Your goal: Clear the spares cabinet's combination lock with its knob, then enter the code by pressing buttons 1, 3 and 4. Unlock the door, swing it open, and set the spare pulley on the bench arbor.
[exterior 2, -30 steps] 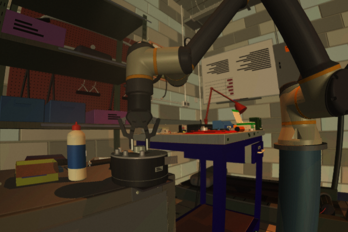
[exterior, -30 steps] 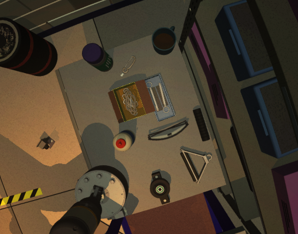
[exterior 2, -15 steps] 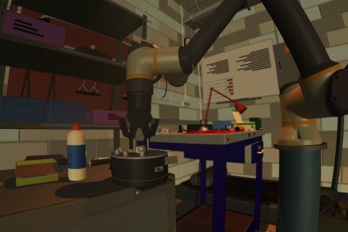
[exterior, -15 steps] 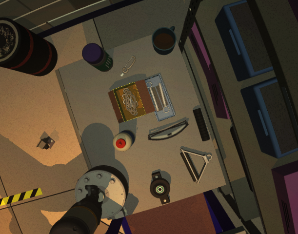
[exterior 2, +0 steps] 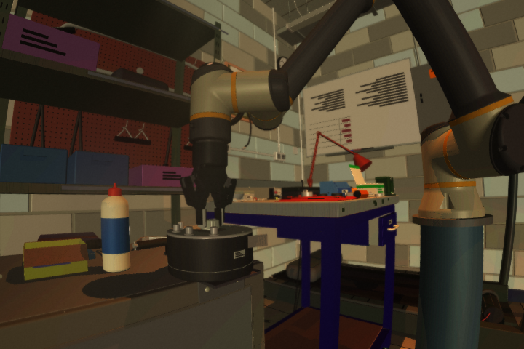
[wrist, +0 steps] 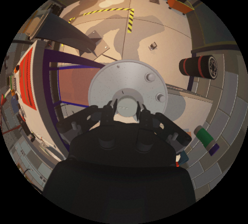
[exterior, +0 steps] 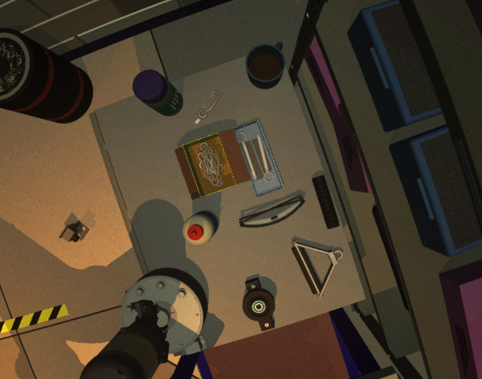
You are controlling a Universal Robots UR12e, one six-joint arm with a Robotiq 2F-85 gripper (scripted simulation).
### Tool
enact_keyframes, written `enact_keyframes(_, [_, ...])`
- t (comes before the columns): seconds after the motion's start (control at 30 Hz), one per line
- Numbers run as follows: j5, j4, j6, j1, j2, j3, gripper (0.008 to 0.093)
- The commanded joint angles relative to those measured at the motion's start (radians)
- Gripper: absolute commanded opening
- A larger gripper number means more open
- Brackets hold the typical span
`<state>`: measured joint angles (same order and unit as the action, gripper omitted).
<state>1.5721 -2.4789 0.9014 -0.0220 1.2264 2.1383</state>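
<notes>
The round knob (wrist: 126,107) sits at the centre of the lock's grey top plate (wrist: 127,87), on the black drum-shaped lock housing at the near corner of the cabinet. I grip that knob in my gripper (wrist: 126,109), which comes straight down from above (exterior 2: 210,217). Two round buttons (wrist: 150,77) (wrist: 160,97) stand up on the plate to the right of the knob, the others are hidden by my arm. A black pulley-like part with a green-ringed hub (exterior: 257,306) lies on the cabinet beside the lock.
The cabinet's edge runs right under the lock, with a blue-legged table (exterior 2: 333,230) beyond it. On the cabinet stand a glue bottle (exterior 2: 115,230), an open box of chain (exterior: 210,163), a spring tray (exterior: 259,159), a triangular handle (exterior: 318,265) and a mug (exterior: 265,65).
</notes>
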Motion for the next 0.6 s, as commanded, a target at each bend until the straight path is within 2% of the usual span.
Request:
enact_keyframes(0.0, [-0.001,-0.005,0.004,0.000,-0.002,-0.003,0.0080])
enact_keyframes(0.57, [-0.001,-0.005,0.023,0.000,-0.002,-0.003,0.0080])
